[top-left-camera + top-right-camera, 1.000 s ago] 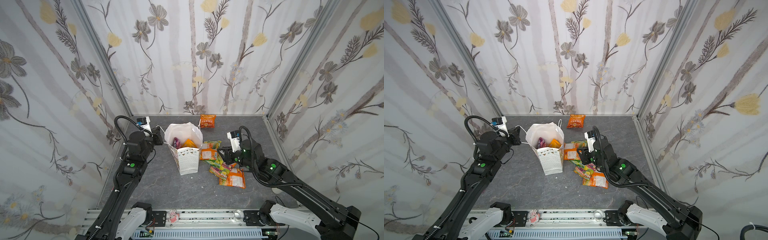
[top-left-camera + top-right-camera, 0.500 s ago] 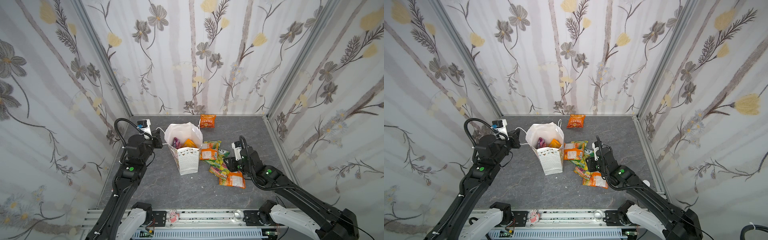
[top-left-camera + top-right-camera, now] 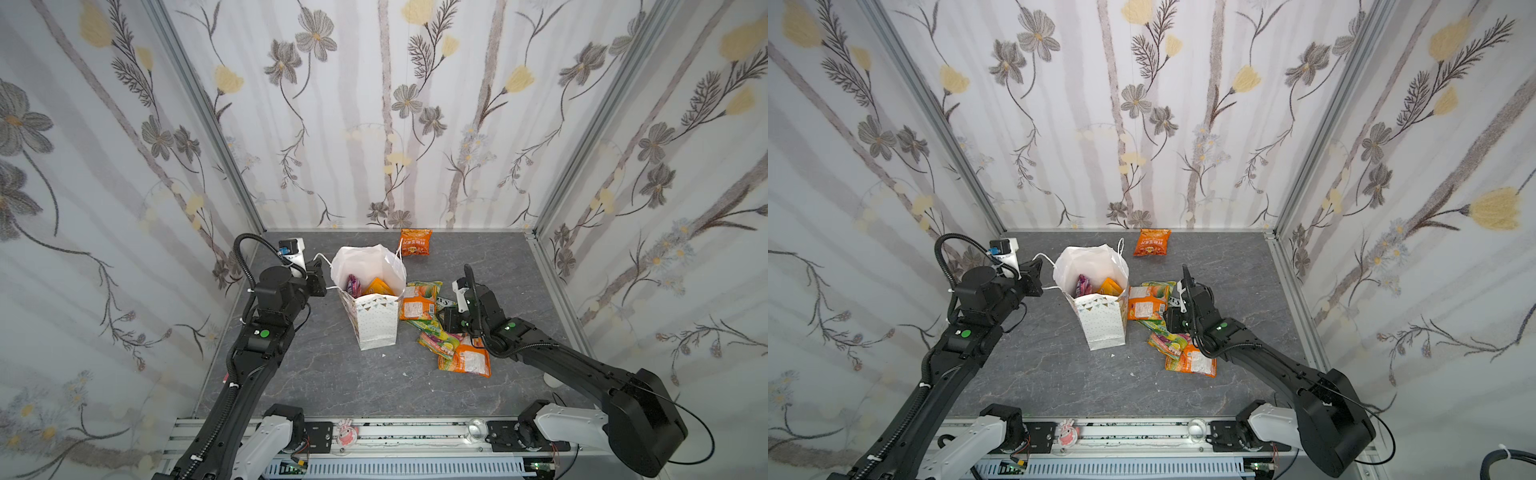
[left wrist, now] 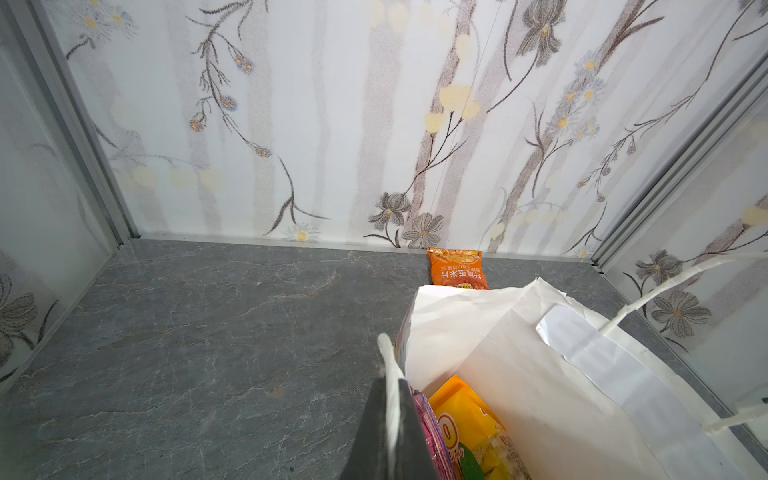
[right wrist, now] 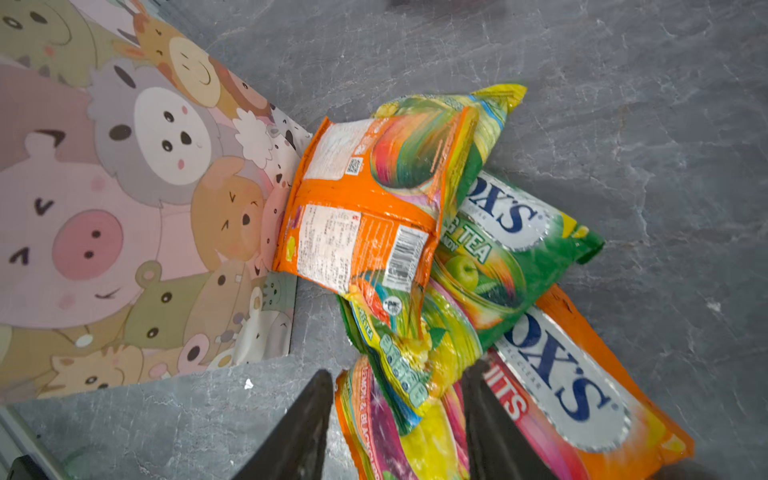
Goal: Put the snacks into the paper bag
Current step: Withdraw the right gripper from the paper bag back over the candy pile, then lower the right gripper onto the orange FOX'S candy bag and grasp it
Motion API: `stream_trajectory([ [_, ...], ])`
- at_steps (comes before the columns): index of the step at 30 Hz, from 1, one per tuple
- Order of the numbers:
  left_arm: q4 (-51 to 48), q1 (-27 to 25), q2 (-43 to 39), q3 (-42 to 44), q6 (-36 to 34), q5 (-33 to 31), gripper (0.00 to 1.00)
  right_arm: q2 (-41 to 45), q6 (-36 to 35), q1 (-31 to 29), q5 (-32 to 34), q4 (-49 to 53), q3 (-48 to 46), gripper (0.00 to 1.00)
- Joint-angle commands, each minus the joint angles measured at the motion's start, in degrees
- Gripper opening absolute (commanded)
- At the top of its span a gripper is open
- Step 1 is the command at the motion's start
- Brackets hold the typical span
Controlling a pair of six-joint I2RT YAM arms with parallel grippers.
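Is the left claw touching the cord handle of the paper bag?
Touching. The left wrist view shows the left claw shut on the cord handle of the paper bag, with the white cord pinched between its jaws.

A white, dotted paper bag (image 3: 376, 328) stands upright with its mouth open, a purple-pink packet (image 3: 353, 284) and a yellow-orange packet (image 3: 379, 286) inside. Just beside it lies a heap of snacks (image 3: 440, 343). Its label-side-up orange packet (image 5: 361, 216) touches the bag, overlapping green-yellow FOX'S packets (image 5: 511, 245). A lone orange packet (image 3: 414, 242) lies by the back wall.
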State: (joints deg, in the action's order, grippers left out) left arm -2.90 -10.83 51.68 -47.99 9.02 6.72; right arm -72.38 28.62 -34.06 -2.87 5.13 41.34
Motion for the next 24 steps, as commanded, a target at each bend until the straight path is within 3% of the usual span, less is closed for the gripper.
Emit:
stream_trajectory([
  [1, -0.1, 0.0, -0.4, -0.1, -0.4, 1.0, 0.0, -3.1, -2.4, 1.0, -0.4, -4.2, 3.9, 0.52],
  [11, -0.4, 0.0, -1.2, -0.4, -0.4, 0.5, 0.0, -17.6, -6.7, 6.6, -4.9, -5.1, 15.0, 0.53],
  [24, -0.5, 0.0, -0.4, -0.4, -0.3, 0.6, 0.0, -30.2, -8.0, 9.3, -11.4, -8.1, 20.9, 0.55],
])
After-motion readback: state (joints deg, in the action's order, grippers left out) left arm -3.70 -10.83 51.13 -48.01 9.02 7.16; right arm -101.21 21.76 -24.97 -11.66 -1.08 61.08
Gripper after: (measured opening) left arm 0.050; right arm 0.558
